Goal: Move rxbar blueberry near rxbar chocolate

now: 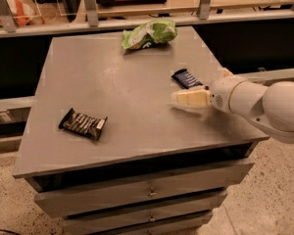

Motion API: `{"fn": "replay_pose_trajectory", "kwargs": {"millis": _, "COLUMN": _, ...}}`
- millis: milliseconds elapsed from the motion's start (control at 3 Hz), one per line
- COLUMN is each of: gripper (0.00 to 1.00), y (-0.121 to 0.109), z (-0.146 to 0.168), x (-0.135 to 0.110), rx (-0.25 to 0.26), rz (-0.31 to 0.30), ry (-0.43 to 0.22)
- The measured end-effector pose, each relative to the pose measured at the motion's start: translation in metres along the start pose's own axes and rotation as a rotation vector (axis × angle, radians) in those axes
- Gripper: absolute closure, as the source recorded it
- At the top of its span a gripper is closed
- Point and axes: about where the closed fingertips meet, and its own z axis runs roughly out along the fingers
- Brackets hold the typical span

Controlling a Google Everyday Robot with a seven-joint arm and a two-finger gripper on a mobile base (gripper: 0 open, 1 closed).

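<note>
Two bars: rxbar chocolate [83, 124] front-left; rxbar blueberry [186, 78] just beside the gripper [180, 97]; jaws open; lettering unreadable.

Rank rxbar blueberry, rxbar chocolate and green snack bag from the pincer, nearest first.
1. rxbar blueberry, just behind the pincer at the table's right.
2. rxbar chocolate, front left, and green snack bag, far edge: too close to call.

I see a grey surface [127, 82] on top of a cabinet, with stacked drawer fronts [137, 192] and small pulls on the near side. Speckled stone floor [279, 190] near right. On the far side, a metal railing [137, 27] with clear panels and light wood beyond. Warm, dim light. My claw [191, 98] is over the surface's right side.
</note>
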Motion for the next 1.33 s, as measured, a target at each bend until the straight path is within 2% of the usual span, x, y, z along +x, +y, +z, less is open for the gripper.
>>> {"fn": "replay_pose_trajectory", "kwargs": {"millis": 333, "gripper": 0.00, "y": -0.001, "z": 0.012, "x": 0.003, "rx": -0.006, "rz": -0.002, "ry": 0.003}}
{"fn": "replay_pose_trajectory", "kwargs": {"millis": 667, "gripper": 0.17, "y": 0.001, "z": 0.022, "x": 0.004, "rx": -0.020, "rz": -0.012, "ry": 0.002}}
{"fn": "replay_pose_trajectory", "kwargs": {"millis": 1333, "gripper": 0.64, "y": 0.005, "z": 0.031, "x": 0.004, "rx": -0.038, "rz": -0.025, "ry": -0.002}}
